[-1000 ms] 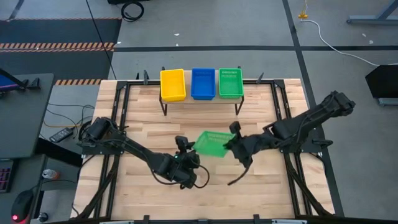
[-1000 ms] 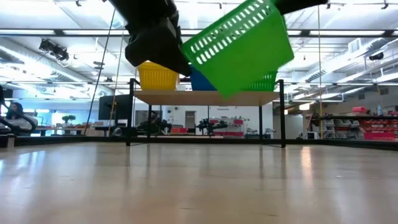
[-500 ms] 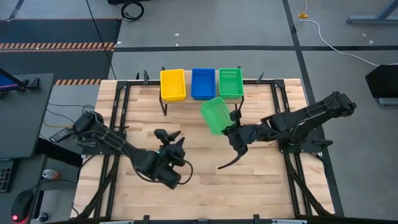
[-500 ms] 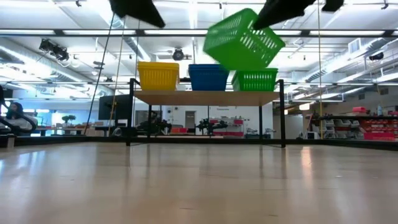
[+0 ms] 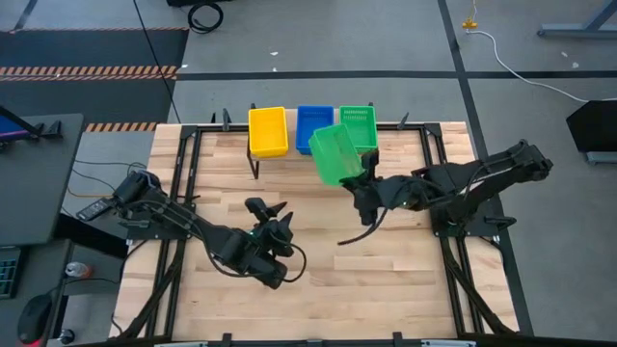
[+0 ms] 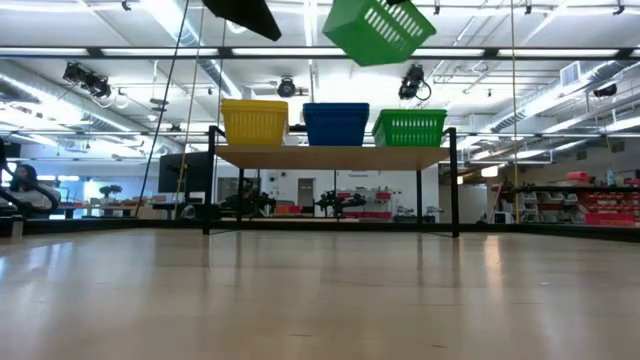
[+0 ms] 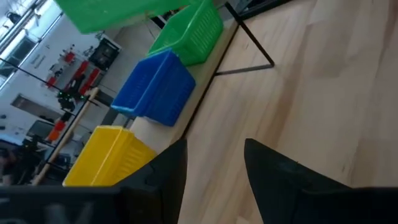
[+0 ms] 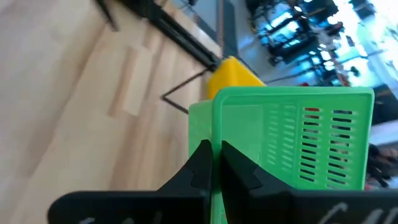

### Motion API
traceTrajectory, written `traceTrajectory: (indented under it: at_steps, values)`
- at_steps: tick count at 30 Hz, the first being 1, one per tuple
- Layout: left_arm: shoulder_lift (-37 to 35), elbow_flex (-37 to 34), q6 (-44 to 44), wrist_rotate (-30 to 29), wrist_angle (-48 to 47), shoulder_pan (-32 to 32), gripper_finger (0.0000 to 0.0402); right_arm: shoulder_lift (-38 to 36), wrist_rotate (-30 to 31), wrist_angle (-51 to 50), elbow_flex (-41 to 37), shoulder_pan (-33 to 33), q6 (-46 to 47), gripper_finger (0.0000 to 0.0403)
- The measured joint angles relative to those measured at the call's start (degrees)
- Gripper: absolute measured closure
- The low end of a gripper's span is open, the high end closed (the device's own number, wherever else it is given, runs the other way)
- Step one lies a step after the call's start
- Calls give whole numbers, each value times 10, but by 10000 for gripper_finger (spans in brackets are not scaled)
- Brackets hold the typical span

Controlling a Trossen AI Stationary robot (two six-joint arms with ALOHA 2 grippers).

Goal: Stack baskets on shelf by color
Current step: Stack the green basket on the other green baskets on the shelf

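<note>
Basket (image 5: 336,154) in green hangs tilted in the upper middle of the high view, its rim pinched by the right gripper (image 5: 359,183) — carried high, likely so it clears the shelf (image 6: 330,156) edge and can drop onto the green stack (image 5: 358,127). Left gripper (image 5: 275,214) waits lower centre, jaws spread and holding nothing. Three stacks stand on the shelf — yellow (image 5: 267,131), blue (image 5: 312,123), green — plus one basket aloft.

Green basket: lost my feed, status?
Right gripper shut on green basket, airborne near shelf. Left gripper open, empty, mid-table. Green stack unobstructed.
</note>
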Motion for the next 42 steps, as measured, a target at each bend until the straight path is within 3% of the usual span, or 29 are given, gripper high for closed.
traceTrajectory:
  at_steps: [7, 11, 16, 24, 31, 42]
  values:
    - [0, 0, 124, 18, 98, 26, 239, 0, 29, -1, 12, -20, -1, 384]
    - [2, -4, 185, 163, 161, 51, 247, 0, 78, 6, 12, -36, 5, 384]
    - [2, -52, 273, 324, 333, 83, 262, 0, 84, 8, 13, -48, 38, 384]
    - [2, -112, 380, 439, 577, 141, 281, -2, 85, 11, 13, -55, 35, 384]
    - [2, -115, 381, 598, 636, 217, 283, -2, 77, 16, 13, -55, 40, 384]
    - [-1, -115, 405, 625, 632, 306, 283, -2, 76, 17, 13, -84, 25, 383]
